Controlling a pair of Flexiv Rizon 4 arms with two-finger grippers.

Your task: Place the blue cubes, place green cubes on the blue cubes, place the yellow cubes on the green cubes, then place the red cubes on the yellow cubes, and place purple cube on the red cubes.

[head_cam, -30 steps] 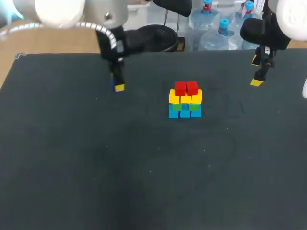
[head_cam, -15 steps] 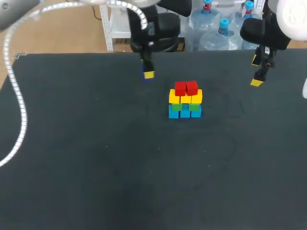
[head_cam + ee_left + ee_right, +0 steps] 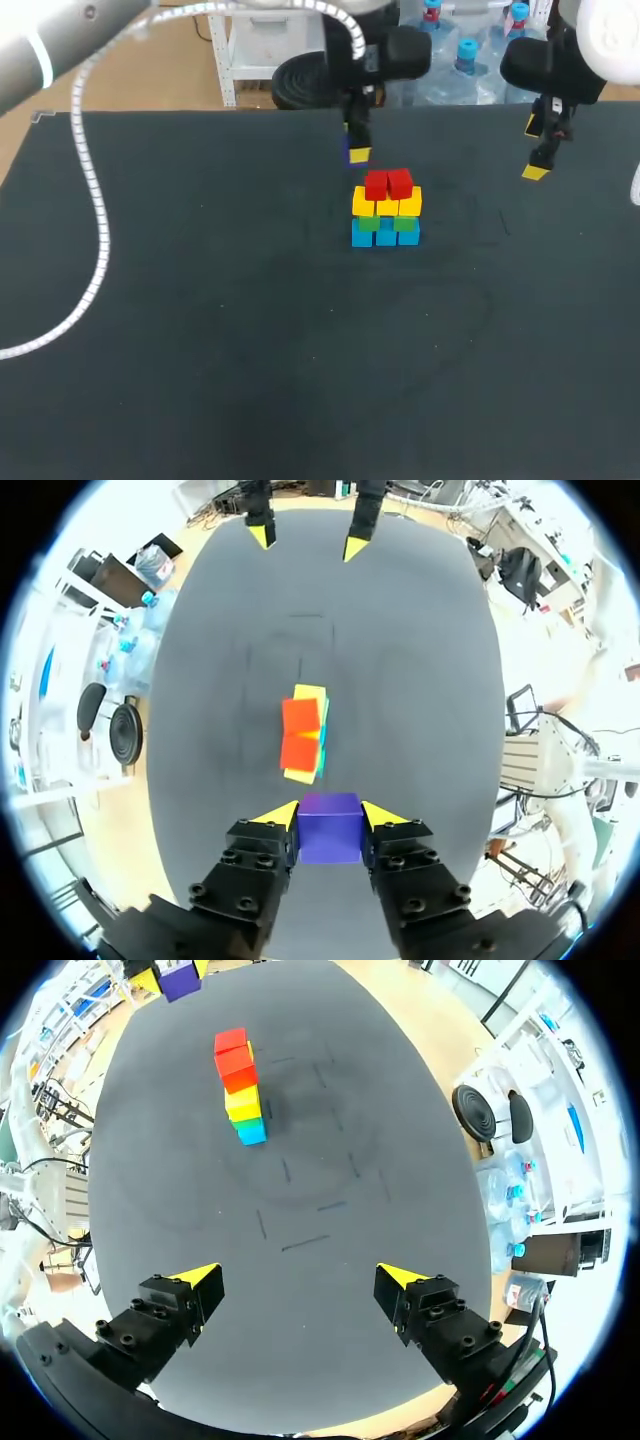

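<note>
Two red cubes [image 3: 388,184] (one purple cube [image 3: 330,827])

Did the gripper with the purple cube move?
Yes. The left gripper, holding the purple cube, came across the table toward the stack.

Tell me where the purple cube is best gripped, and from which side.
On two opposite flat side faces, coming from above, as the left tool holds the purple cube now. Those faces are parallel, so the fingers sit flush, and the underside is free to land on the red cubes.
</note>
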